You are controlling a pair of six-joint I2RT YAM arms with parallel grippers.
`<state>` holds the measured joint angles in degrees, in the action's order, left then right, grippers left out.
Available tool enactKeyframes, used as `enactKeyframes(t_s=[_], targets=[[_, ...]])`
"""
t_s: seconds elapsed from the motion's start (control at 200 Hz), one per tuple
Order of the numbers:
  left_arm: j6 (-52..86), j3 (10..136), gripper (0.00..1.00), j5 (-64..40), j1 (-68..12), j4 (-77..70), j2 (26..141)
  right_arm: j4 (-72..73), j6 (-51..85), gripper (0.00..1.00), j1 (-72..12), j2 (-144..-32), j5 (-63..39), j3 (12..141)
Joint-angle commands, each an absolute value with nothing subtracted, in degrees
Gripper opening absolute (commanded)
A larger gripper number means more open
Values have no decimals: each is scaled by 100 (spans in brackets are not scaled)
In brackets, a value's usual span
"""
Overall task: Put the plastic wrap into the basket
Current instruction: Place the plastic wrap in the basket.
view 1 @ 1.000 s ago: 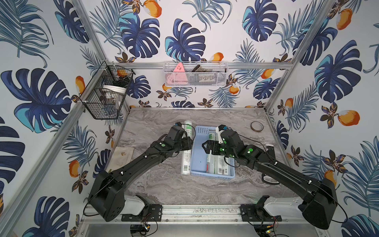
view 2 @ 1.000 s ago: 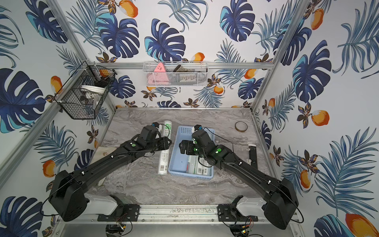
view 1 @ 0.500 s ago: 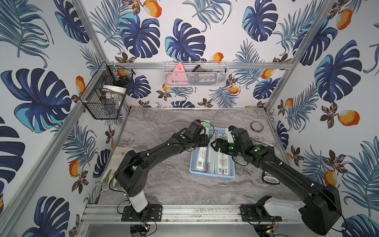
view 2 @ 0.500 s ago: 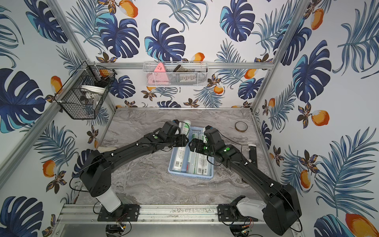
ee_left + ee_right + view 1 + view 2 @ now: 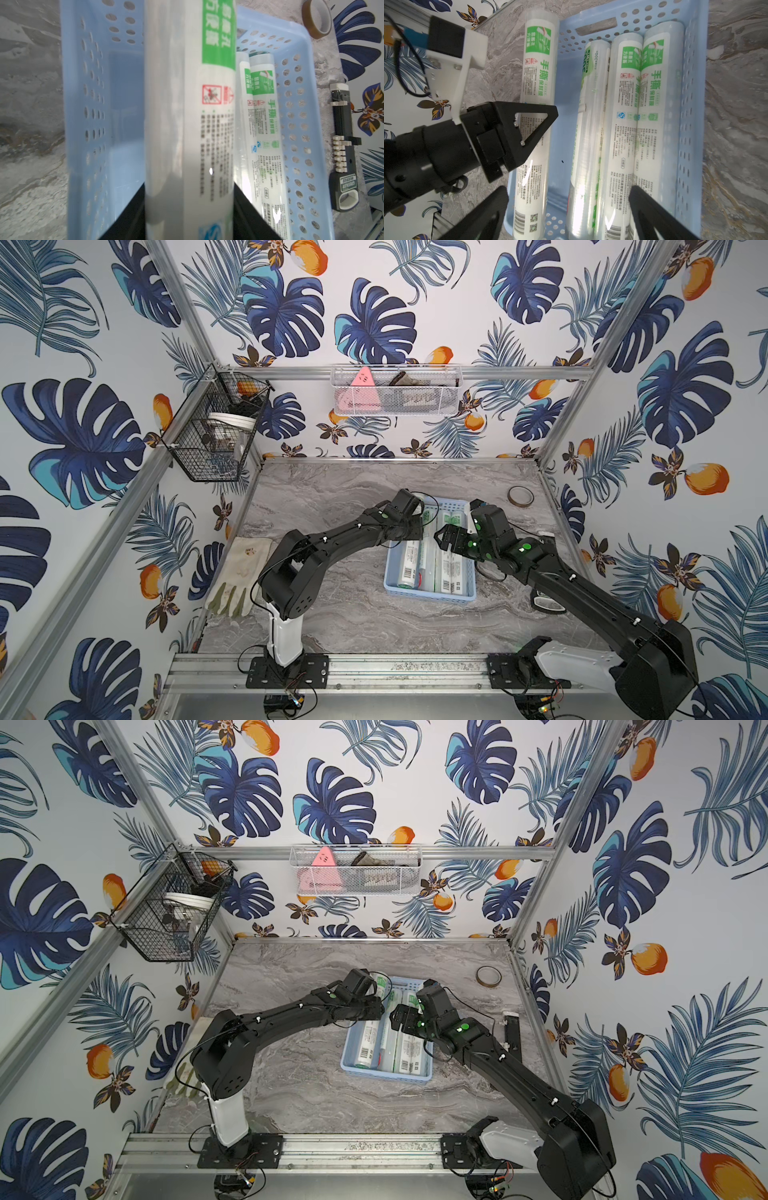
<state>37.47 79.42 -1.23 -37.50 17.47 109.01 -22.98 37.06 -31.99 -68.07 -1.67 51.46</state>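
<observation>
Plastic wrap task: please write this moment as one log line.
left gripper: shut on fourth roll over basket | right gripper: open, empty | three rolls: in basket | pending: release

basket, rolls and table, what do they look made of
basket: moulded plastic, light blue, smooth with a soft sheen; the round holes and rounded rim point to it.
rolls: glossy clear film wrapper over a whitish roll, by the bright glare streaks and printed labels; the core cannot be seen.
table: grey veined marble look, matt; real stone or laminate cannot be told.
</observation>
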Motion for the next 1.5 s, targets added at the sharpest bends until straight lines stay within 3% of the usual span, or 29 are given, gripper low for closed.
enactKeyframes(t_s=[0.0,0.851,1.496], targets=[[3868,7878,21,-115,-3759,1432,10903,-2360,3727,95,-3199,-6844,-5,5159],[3887,8011,29,-318,-3760,1546,11584,-2088,3928,95,-3199,-7416,-295,4957],[3921,8107,51,-393,-3759,1723,11624,-2047,3934,95,-3199,-7428,-380,4975]])
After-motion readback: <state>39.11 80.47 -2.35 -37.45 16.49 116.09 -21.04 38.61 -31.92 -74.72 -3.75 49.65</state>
